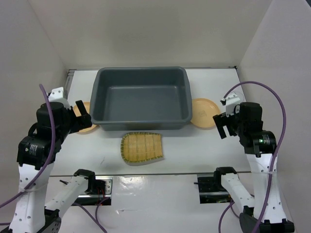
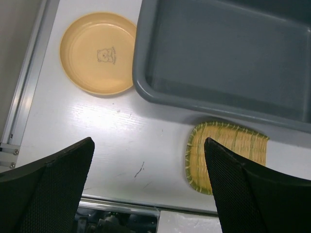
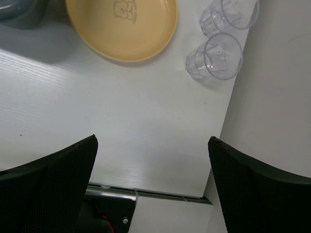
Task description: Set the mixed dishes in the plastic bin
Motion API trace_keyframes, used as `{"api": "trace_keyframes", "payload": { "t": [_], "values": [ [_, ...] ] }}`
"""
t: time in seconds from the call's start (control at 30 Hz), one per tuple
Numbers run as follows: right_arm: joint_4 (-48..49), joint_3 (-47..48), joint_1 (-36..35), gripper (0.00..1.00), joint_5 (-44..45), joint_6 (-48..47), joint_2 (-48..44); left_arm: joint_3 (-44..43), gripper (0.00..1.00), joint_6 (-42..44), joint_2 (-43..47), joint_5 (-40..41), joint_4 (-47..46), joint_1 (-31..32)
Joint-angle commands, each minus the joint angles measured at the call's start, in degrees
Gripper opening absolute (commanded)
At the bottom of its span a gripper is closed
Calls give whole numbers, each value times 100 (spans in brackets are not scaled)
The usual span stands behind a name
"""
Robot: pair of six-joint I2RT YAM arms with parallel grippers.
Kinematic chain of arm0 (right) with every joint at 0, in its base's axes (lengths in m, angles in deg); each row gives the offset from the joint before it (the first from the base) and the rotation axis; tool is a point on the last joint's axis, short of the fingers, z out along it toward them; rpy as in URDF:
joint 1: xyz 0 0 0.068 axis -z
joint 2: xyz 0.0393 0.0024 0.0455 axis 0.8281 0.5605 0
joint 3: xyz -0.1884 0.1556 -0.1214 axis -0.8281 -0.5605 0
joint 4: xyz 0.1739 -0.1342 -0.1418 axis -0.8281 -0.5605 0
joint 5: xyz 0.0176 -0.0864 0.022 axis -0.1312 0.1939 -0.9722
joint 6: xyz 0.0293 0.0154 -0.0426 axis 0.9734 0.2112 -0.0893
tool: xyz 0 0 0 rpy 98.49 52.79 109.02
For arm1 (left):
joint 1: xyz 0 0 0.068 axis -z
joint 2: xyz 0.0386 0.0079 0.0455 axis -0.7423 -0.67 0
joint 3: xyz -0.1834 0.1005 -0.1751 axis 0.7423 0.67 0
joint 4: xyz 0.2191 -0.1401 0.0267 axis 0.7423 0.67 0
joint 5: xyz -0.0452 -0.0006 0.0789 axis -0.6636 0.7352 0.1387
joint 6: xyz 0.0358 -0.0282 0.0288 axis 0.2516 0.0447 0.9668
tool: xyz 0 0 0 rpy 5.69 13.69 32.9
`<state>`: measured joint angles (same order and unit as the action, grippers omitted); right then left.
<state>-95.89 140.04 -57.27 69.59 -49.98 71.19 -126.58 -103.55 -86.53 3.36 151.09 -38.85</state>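
The dark grey plastic bin (image 1: pixel 142 125) stands empty at the middle back of the table. One tan plate (image 2: pixel 98 52) lies left of it, partly hidden in the top view by my left gripper (image 1: pixel 83 112), which hovers open above the table. A second tan plate (image 1: pixel 204 112) lies right of the bin. The woven bamboo tray (image 1: pixel 142 148) rests in front of the bin. Two clear cups (image 3: pixel 216 57) (image 3: pixel 231 14) stand by the right wall past that plate. My right gripper (image 1: pixel 222 124) hangs open near the right plate, holding nothing.
White enclosure walls (image 1: pixel 272 53) close in on the left, back and right. A metal rail (image 2: pixel 24 92) runs along the table's left edge. The arm bases and cables (image 1: pixel 92 187) sit along the near edge.
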Motion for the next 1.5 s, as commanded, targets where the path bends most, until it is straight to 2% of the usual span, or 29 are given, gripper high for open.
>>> {"api": "trace_keyframes", "payload": {
  "t": [0.0, 0.13, 0.2, 0.3, 0.37, 0.47, 0.53, 0.73, 0.87, 0.93, 1.03, 1.47],
  "values": [
    [318, -35, -39, 98, 319, -4, 154, 70, 100, 1, 322, -251, 102, 6],
    [256, -87, -39, 98, 266, -126, 418, 70, 100, 221, 384, -769, 102, 6],
    [439, -288, -39, 98, 380, -485, 479, 158, 100, 274, 279, -884, 50, 6],
    [958, -928, -39, 98, 775, -1293, 347, 211, 100, 274, 208, -885, 49, 6],
    [1214, -1255, -39, 98, 653, -2195, 207, 211, 100, 274, 208, -885, -12, 6],
    [1872, -2045, -39, 98, 372, -2910, -144, 263, 100, 274, 453, -832, -13, 6],
    [1979, -2144, -39, 98, 48, -3219, -145, 263, 100, 212, 507, -771, -13, 6],
    [2471, -2303, -39, 98, -665, -3677, 978, 395, 100, 151, 507, -832, 85, 6],
    [2611, -2031, -39, 98, -1323, -3976, 1840, 518, 100, 151, 568, -894, 31, 6],
    [2551, -1916, 144, 98, -1622, -4379, 2278, 518, 100, 151, 673, -815, 31, 6],
    [2629, -1916, 460, 98, -2194, -4722, 2413, 518, 100, 89, 727, -762, 31, 6],
    [2902, -1548, 646, 98, -2626, -5083, 3844, 571, 100, -78, 946, -560, 31, 6]
  ]
}}
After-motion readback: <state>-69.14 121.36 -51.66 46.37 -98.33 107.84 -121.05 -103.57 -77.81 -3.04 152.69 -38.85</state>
